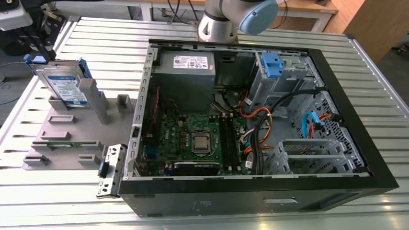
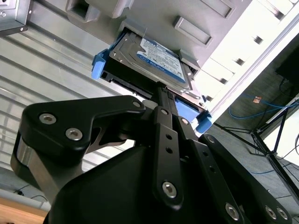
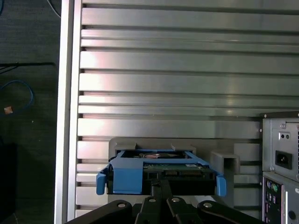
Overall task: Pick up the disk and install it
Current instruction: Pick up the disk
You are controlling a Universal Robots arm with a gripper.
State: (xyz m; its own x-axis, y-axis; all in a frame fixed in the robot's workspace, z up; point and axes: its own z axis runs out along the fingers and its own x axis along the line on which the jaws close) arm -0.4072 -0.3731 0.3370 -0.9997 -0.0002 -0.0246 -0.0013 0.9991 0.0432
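Observation:
The disk (image 1: pixel 62 88), silver with a white-and-blue label and a blue carrier, stands on edge in a slot at the far end of the grey fixture (image 1: pixel 70 139), on the exterior view's left. In both wrist views my gripper (image 2: pixel 161 91) (image 3: pixel 161 184) is just off the disk's (image 2: pixel 154 58) (image 3: pixel 159 170) upper edge, near its middle. Its fingers are pressed together, shut, with nothing between them. I cannot tell whether the tips touch the carrier.
An open black computer case (image 1: pixel 255 120) lies on the slatted metal table (image 1: pixel 357 76), with a motherboard, a grey power supply (image 1: pixel 185 67) and a drive cage with a blue latch (image 1: pixel 271 64). The arm's joint (image 1: pixel 236 19) is above its far wall. Cables hang beyond the table edge.

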